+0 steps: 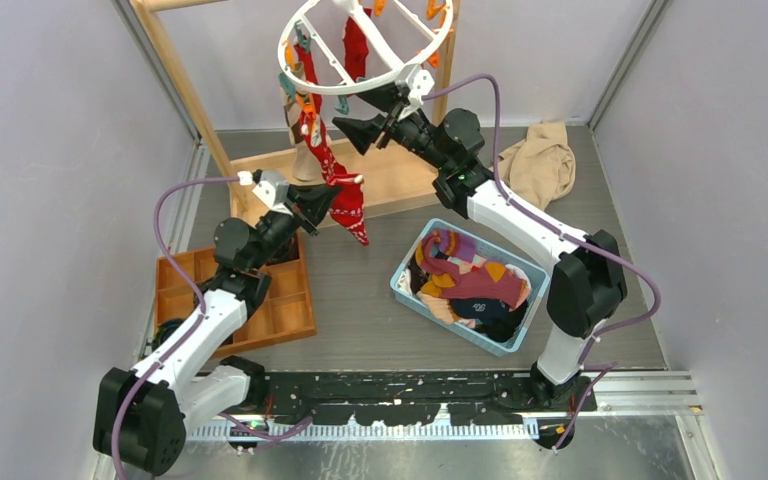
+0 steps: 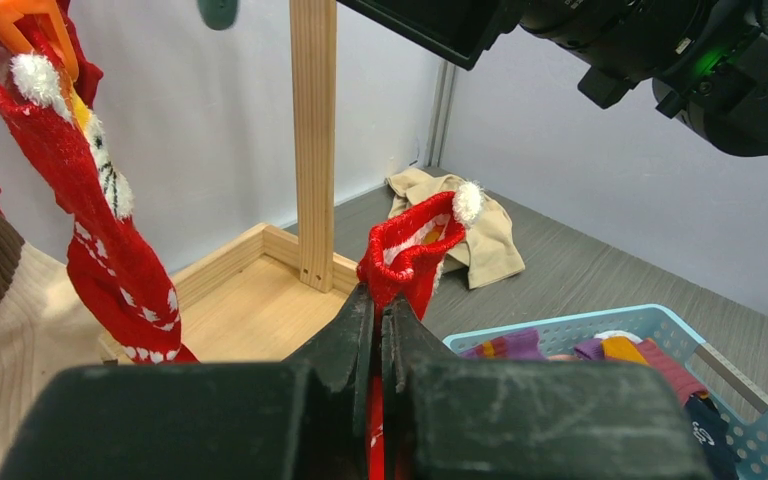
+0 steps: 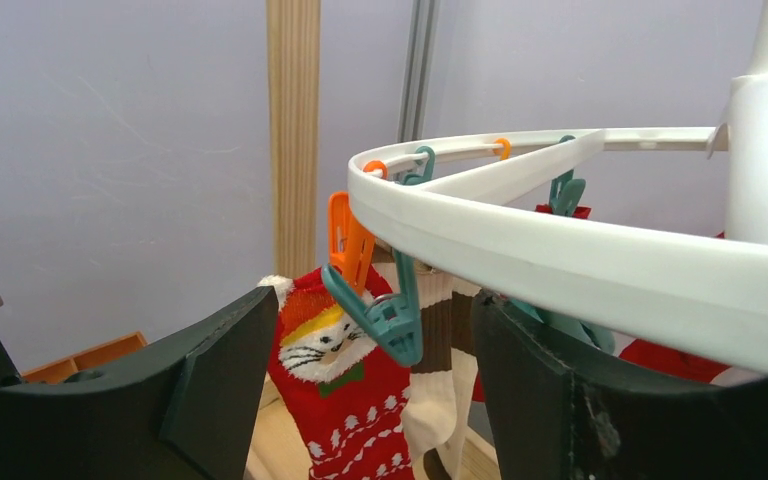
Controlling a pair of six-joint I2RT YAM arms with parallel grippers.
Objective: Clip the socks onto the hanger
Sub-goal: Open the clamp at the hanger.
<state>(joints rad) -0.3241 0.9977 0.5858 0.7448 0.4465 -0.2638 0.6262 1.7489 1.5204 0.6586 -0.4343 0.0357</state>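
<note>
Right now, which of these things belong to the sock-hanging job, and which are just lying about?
Part of the job:
- hanger
- clipped socks
- red sock, pinched in the left pincer
- teal clip, in front of the open right pincer
- loose socks in the blue basket

Just lying about:
- beige cloth
- wooden tray

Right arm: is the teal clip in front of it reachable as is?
Likely yes. The right gripper is open and the teal clip hangs just ahead, framed between its jaws, with nothing in front of it; the ring runs just above.
</note>
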